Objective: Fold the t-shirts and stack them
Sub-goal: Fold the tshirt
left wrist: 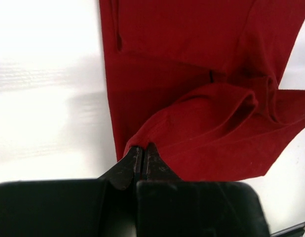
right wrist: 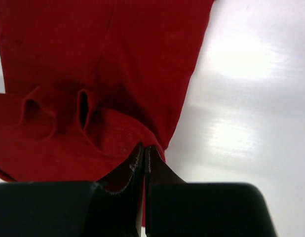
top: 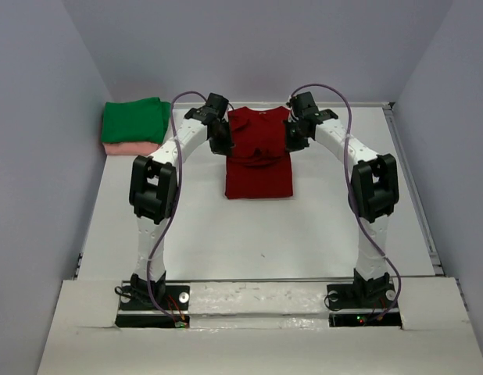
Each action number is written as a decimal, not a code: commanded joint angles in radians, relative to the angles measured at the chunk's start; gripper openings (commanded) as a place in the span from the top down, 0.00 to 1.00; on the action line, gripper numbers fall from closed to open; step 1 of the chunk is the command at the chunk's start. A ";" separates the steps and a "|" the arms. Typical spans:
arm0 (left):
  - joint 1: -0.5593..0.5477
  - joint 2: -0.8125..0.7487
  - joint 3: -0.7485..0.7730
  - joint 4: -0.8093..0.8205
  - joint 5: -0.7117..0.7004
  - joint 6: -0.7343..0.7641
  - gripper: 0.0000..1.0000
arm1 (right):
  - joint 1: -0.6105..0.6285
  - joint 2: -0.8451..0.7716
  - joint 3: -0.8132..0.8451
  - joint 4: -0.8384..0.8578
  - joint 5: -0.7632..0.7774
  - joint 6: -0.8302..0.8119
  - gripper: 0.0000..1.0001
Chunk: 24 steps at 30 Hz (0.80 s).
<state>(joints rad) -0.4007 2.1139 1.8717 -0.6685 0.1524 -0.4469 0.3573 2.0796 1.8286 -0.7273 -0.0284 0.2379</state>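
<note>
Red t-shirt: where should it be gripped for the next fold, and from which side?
Its two long side edges, each hand coming in from its own outer side. The red t-shirt lies as a narrow lengthwise strip, its edges exposed, its middle rumpled. The left hand and right hand are shut on those edges.

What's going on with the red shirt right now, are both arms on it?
Yes, both arms are on the red t-shirt, which lies in the middle of the table. The left gripper is shut on its left edge and the right gripper on its right edge. Loose cloth is bunched between them, so this fold is not finished. At the far left corner, a folded green t-shirt sits on top of a folded pink t-shirt.
</note>
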 commanded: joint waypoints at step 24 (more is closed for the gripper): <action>0.057 0.198 0.270 -0.060 0.098 0.057 1.00 | -0.089 0.269 0.319 -0.086 -0.114 -0.118 0.82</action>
<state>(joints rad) -0.3511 2.3264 2.1120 -0.7376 0.2352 -0.4187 0.2760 2.3226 2.0697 -0.8124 -0.1394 0.1532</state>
